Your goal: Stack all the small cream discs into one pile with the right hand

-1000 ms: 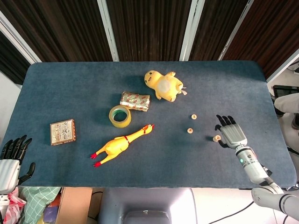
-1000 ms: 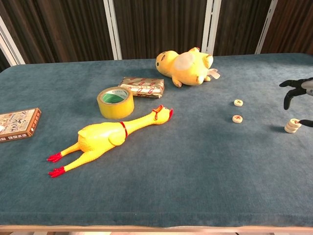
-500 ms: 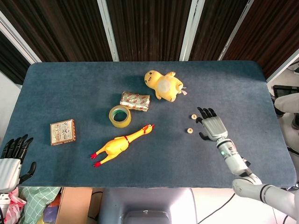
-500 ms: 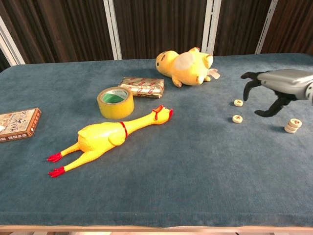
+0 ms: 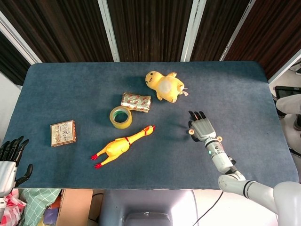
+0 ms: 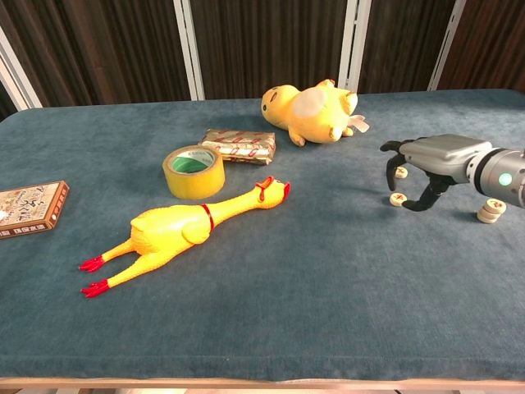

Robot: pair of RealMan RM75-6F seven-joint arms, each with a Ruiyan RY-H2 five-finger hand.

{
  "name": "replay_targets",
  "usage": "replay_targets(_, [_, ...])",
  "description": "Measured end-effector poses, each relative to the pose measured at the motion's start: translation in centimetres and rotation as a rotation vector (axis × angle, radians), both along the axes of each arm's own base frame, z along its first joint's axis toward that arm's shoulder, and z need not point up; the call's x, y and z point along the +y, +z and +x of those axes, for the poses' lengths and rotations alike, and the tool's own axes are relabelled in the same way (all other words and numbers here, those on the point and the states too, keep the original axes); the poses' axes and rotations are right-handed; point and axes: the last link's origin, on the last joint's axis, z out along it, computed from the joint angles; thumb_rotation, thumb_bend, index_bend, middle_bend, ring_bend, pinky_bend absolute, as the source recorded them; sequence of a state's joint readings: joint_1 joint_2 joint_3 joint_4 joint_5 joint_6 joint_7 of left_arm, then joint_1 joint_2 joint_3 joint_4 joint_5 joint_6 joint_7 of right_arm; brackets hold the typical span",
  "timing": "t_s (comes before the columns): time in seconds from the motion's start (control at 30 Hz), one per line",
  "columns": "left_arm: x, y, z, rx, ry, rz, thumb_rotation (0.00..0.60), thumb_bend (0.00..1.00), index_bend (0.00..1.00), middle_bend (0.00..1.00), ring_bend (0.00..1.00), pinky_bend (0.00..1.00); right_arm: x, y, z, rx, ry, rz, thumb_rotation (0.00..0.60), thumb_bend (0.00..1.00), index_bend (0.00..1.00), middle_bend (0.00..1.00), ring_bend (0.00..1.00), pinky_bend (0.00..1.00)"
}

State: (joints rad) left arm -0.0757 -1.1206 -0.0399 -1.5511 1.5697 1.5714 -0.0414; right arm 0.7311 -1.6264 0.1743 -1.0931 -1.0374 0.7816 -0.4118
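Blue tabletop [image 5: 70,94]: right hand [image 6: 420,168] hovers spread, seemingly empty, at mid-right over a loose disc [image 6: 397,199], light, rigid; pinch its rim.

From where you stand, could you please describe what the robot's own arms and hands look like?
The right robot hand has a silver-grey metallic back and black fingers. Behind it, the forearm is a silver-grey cylinder with a small green indicator light, leading back to a white rounded arm segment. The left robot hand, at the lower left edge of the head view, has a pale grey-white body with black fingers.
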Motion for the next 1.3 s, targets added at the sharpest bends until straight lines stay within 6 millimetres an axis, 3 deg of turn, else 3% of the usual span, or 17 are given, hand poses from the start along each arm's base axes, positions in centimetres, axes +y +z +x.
replay_targets(1.0, [0.1,0.2,-0.1,-0.016,0.005,0.001,0.6,0.44,0.0,0.0,0.0,0.06,-0.3,-1.0,0.2,0.005,-0.031,0.009,0.6,0.47,0.61,0.03,0.0,0.0])
replay_targets(1.3, [-0.2,0.4,-0.1,-0.015,-0.006,0.014,0.6,0.44,0.0,0.0,0.0,0.06,0.5,0.4,0.8,-0.039,0.011,-0.02,0.6,0.47,0.64,0.04,0.0,0.0])
